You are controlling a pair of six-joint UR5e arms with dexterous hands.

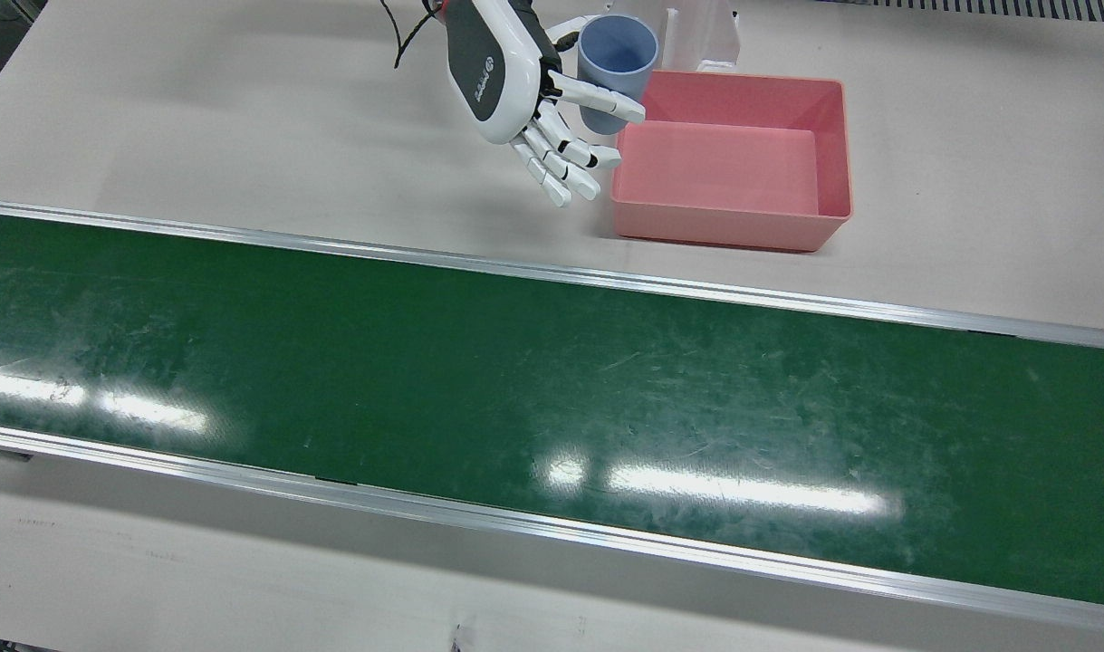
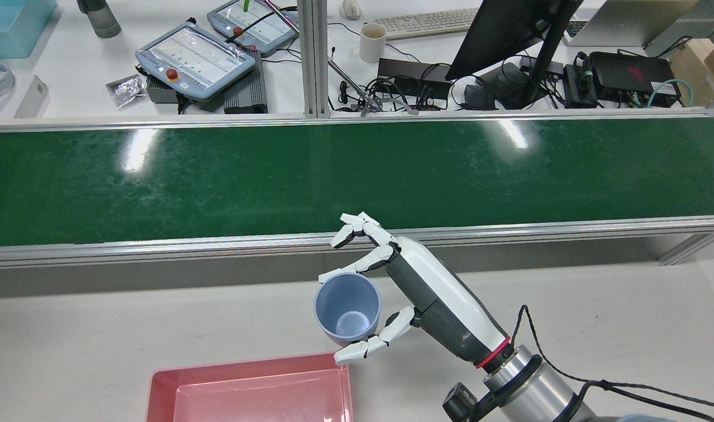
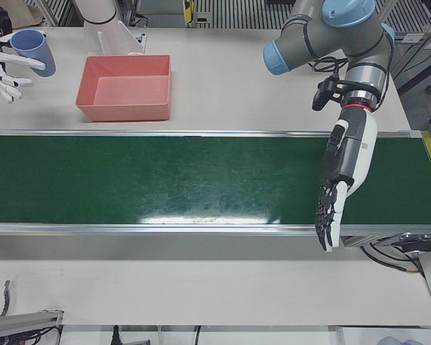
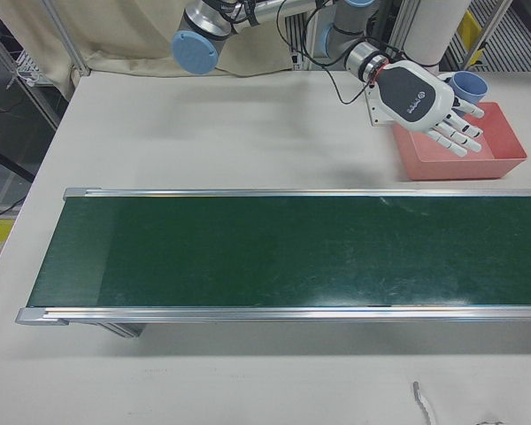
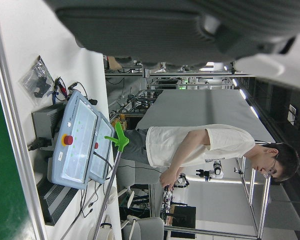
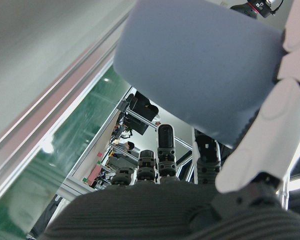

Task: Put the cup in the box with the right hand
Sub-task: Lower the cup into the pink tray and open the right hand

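Right robot hand holds the blue cup beside the pink box

In the front view, the right robot hand (image 1: 524, 86) pinches the upright blue cup (image 1: 615, 68) between two digits, its other fingers (image 1: 561, 163) spread, just left of the empty pink box (image 1: 828, 149) on the worktop (image 1: 198, 118). The left robot hand (image 3: 330, 215) hangs over the green conveyor belt (image 3: 165, 180), fingers straight, holding nothing.

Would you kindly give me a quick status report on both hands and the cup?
Right hand shut on blue cup, upright, just short of the pink box. Left hand open, hanging over the green belt. Box empty, nothing in the way.
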